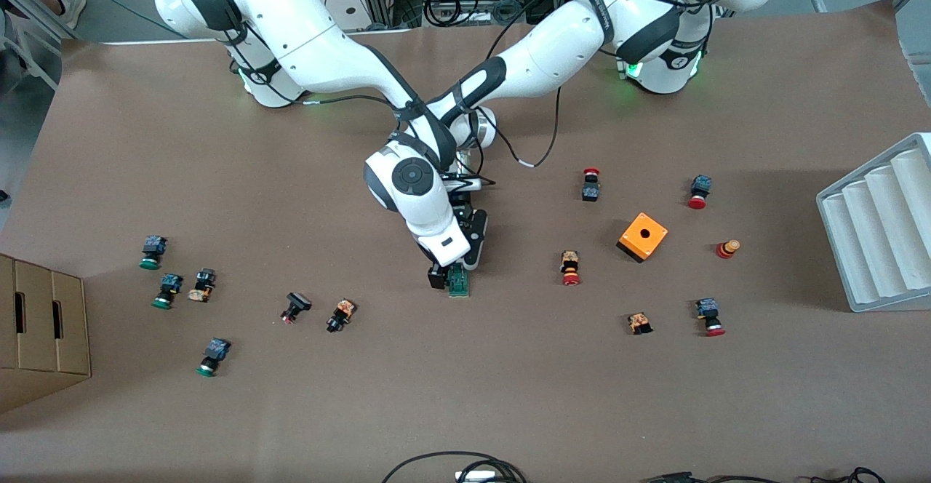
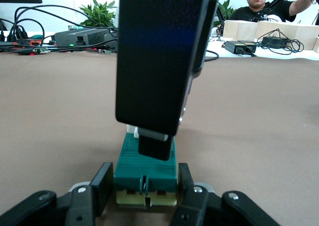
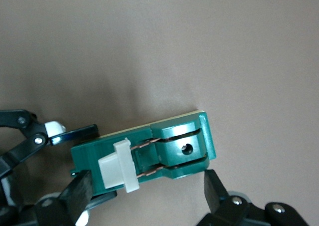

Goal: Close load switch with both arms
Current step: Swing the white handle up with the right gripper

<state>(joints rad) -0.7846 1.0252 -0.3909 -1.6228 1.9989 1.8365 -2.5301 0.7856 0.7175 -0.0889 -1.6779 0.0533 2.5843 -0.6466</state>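
The load switch (image 1: 459, 281), a narrow green block, lies mid-table under both hands. In the left wrist view my left gripper (image 2: 144, 188) is shut on the switch (image 2: 147, 161), one finger on each long side at the end nearer the white lever tab (image 2: 132, 130). From the front, the left gripper (image 1: 465, 263) sits just above the block. My right gripper (image 1: 440, 277) stands open right beside the switch. In the right wrist view its fingers (image 3: 77, 192) are spread along the switch (image 3: 149, 151), close to the lever tab (image 3: 117, 166), gripping nothing. One right finger (image 2: 159, 61) hangs over the block.
An orange box with a hole (image 1: 642, 236) and several small buttons lie toward the left arm's end. More buttons are scattered toward the right arm's end, near a cardboard box (image 1: 40, 330). A grey ridged tray (image 1: 880, 228) stands at the table's edge.
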